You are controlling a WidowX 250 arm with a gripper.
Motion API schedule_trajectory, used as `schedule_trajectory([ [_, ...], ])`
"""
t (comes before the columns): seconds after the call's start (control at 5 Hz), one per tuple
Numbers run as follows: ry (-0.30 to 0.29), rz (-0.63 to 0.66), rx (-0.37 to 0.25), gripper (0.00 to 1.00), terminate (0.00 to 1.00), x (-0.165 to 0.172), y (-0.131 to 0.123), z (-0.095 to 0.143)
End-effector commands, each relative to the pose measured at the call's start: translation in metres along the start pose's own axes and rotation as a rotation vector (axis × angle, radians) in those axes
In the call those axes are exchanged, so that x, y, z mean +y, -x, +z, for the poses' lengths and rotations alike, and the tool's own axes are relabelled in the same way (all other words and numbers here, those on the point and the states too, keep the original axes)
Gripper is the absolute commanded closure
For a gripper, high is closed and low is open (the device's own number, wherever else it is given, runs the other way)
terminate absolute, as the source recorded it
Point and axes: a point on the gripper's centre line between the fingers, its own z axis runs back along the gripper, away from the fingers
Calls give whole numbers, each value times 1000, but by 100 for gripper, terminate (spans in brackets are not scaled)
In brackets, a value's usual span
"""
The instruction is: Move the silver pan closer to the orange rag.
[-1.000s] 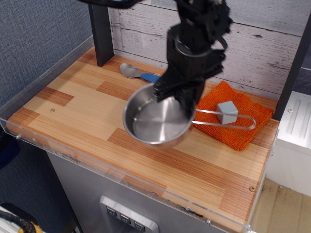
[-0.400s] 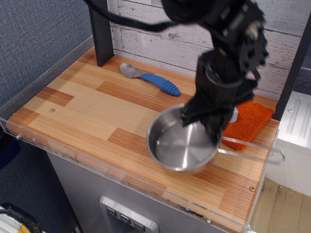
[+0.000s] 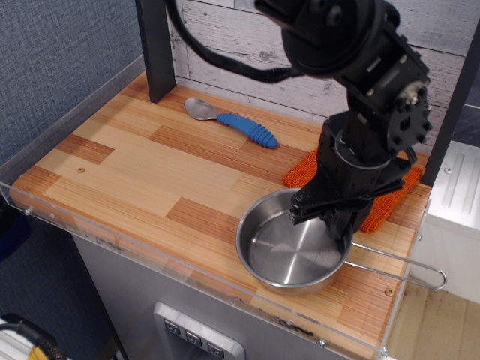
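Note:
The silver pan [image 3: 289, 251] sits at the front right of the wooden table, its wire-loop handle [image 3: 397, 271] pointing right past the table edge. My gripper [image 3: 324, 217] is at the pan's right rim, fingers closed on the rim. The orange rag [image 3: 300, 169] lies just behind the pan, mostly hidden by my arm; its left corner and a strip on the right show. The pan's rim is next to the rag's front edge. The small grey cube is hidden.
A blue-handled metal spoon [image 3: 232, 118] lies at the back middle. A dark post [image 3: 156, 45] stands at the back left. A clear acrylic rim [image 3: 135, 251] runs along the table's front and left edges. A white unit [image 3: 454, 195] stands to the right.
My gripper has carried the pan from the table's middle to the front right and lowered it in front of the rag. The handle now sticks out over the right edge.

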Motion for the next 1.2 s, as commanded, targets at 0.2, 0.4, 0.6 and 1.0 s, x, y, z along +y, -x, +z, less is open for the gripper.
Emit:
schedule_trajectory([
  [0.2, -39, 89, -49, 0, 0, 11, -4, 16],
  [0.4, -38, 82, -61, 0, 0, 11, -6, 19],
  [0.6, -29, 95, -65, 0, 0, 12, -8, 22],
  [1.0, 5, 96, -61, 0, 0, 12, -14, 30],
])
